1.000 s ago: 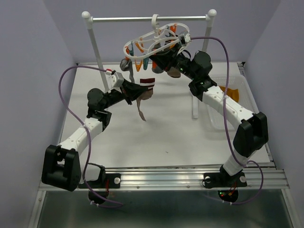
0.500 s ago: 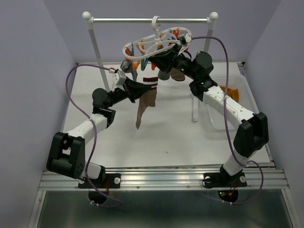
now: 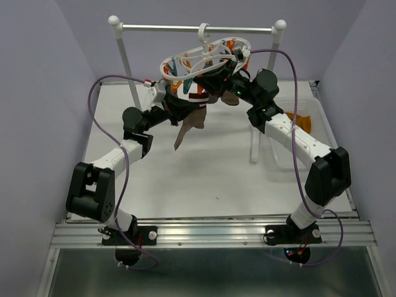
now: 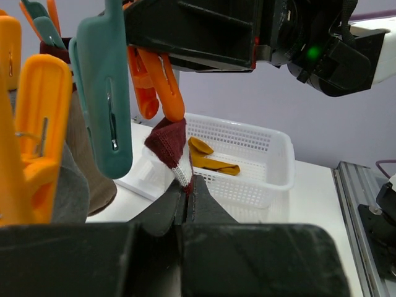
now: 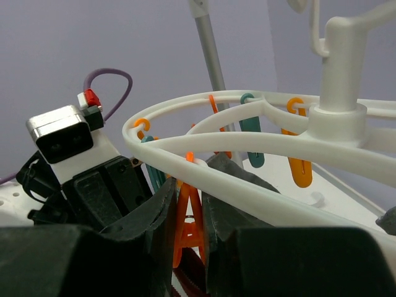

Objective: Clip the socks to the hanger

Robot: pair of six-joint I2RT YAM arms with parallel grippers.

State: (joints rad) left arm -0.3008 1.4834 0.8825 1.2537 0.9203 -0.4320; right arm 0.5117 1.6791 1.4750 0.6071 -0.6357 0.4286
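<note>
On the left, my left arm is raised off the counter [image 3: 216, 167] so that its fingers [image 4: 166, 213] reach hanger height. They are clenched flat together on the white edge of the striped sock [image 3: 189, 127]. The maroon cuff stands up above them, and the brown foot dangles free below. I hold it by the rim so the cuff pokes out as a loose tab that a clip can bite.

In the left wrist view the cuff touches the tip of an orange clip [image 4: 164, 77], just right of a teal clip [image 4: 102, 93]. I can't tell whether it has entered the clip's mouth.

Above, the white ring hanger [image 3: 167, 62] hangs by its hook from the rack's crossbar [image 3: 161, 27], tipped rather than level. I'd put that down to the right arm pressing on it.

The right gripper [image 5: 185, 204] reaches in under the ring from the right, and its fingers are pinched on that orange clip's upper legs. I judge the squeeze is there to spread the clip while the other arm feeds in the sock. It also stops the ring swinging.

Furthest right, the white basket [image 4: 260, 145] sits on the counter with a mustard sock [image 4: 210, 162] in it, not yet hung.
</note>
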